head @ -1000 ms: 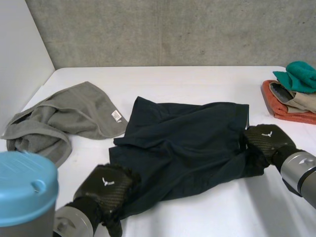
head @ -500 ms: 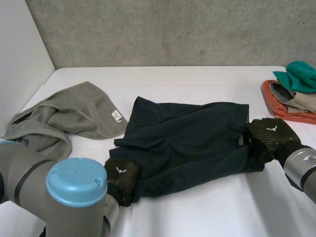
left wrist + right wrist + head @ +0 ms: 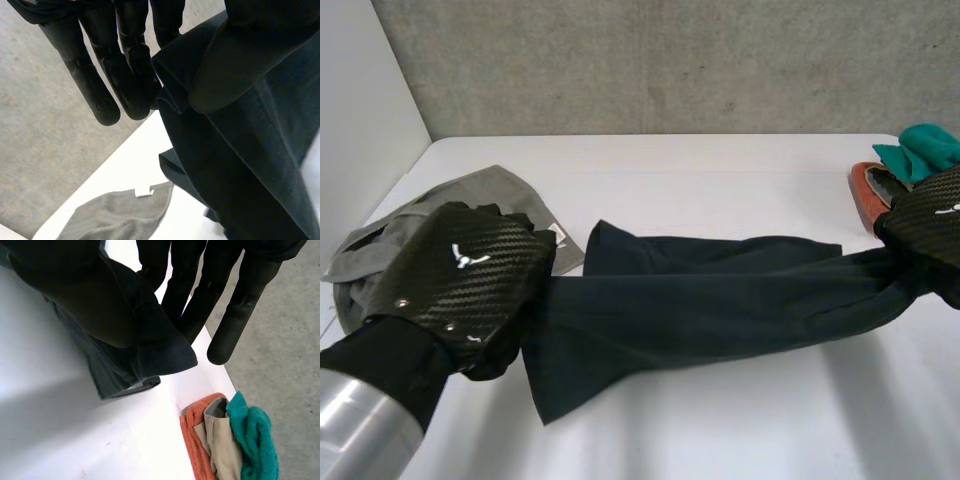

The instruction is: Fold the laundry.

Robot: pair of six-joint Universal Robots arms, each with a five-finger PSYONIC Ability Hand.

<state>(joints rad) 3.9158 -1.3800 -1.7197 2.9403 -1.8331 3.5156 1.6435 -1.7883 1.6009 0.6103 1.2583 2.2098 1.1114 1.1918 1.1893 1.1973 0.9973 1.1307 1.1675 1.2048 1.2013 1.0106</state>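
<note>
A dark navy garment (image 3: 710,310) hangs stretched in a long band between my two hands, its lower edge trailing on the white table (image 3: 720,170). My left hand (image 3: 460,285) is raised at the garment's left end. In the left wrist view, the thumb pinches a folded edge of the cloth (image 3: 240,160) against the fingers (image 3: 102,80). My right hand (image 3: 932,225) holds the right end. In the right wrist view, its thumb clamps a hemmed corner (image 3: 155,347) against its fingers (image 3: 235,315).
A crumpled grey towel (image 3: 485,200) lies at the table's left, partly behind my left hand, and appears to the left of the garment (image 3: 117,217). A folded stack of orange, beige and teal cloth (image 3: 905,165) sits at the right edge (image 3: 225,445). A concrete wall stands behind.
My left hand closed on the garment's left edge. Both hands then rose and drew apart, lifting the garment off the table and pulling it taut.
</note>
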